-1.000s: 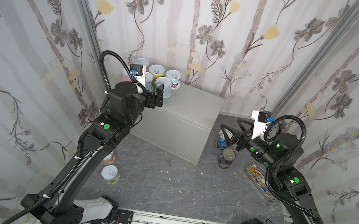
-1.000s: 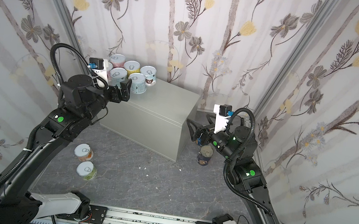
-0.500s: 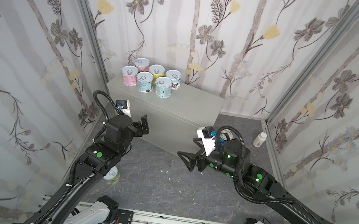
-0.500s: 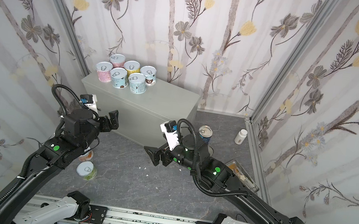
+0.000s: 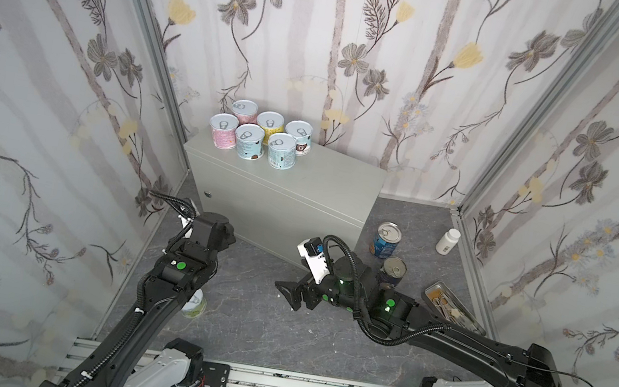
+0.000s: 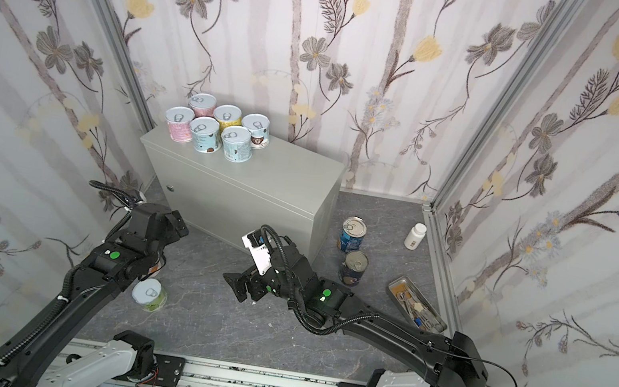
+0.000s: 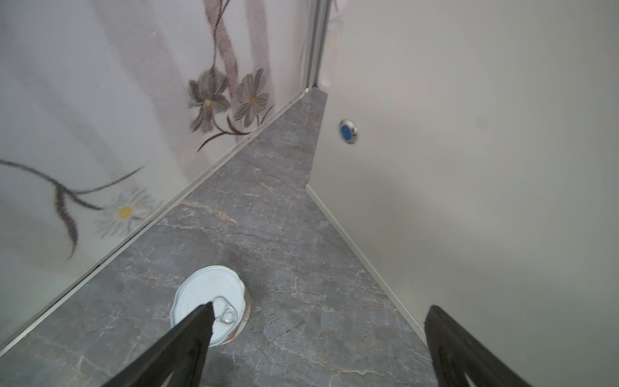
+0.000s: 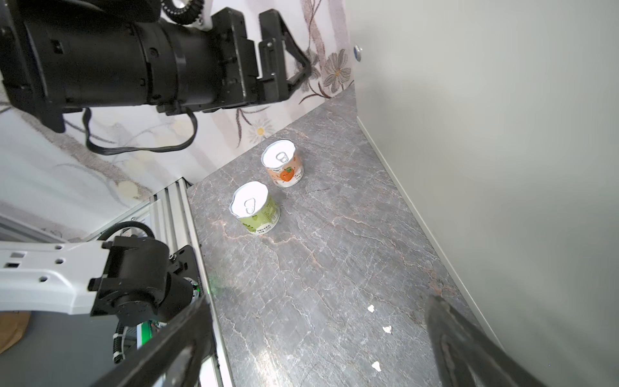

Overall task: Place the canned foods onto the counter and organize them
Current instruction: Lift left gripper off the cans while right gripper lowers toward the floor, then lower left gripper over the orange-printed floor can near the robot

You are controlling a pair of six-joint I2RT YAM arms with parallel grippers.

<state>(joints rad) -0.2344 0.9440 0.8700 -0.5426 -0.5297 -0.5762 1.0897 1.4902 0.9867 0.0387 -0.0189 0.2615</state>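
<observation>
The counter [image 5: 327,176] is a light-grey metal box against the back wall. Several pastel canned foods [image 5: 257,138] stand clustered on its far left corner. On the floor at the left stand a green can [image 8: 256,207] and an orange-labelled can [image 8: 283,164]. My left gripper [image 7: 320,310] hovers open above the orange can [image 7: 211,301], close to the counter's front. My right gripper [image 8: 318,301] is open and empty, well above the mid floor [image 5: 285,294], pointing toward those two cans. A tall blue can [image 5: 385,240] and a dark navy can [image 5: 393,271] stand right of the counter.
A white pill bottle [image 5: 447,241] stands by the right wall. A flat metal tin [image 5: 449,307] with small tools lies on the floor near it. The left arm [image 5: 182,267] partly covers the green can [image 5: 196,303] in a top view. Floral walls enclose three sides.
The left gripper has come down from over the counter top to well above the floor at the left. The right arm has swung from the tall cans to the mid floor, facing left. Both stay open.
</observation>
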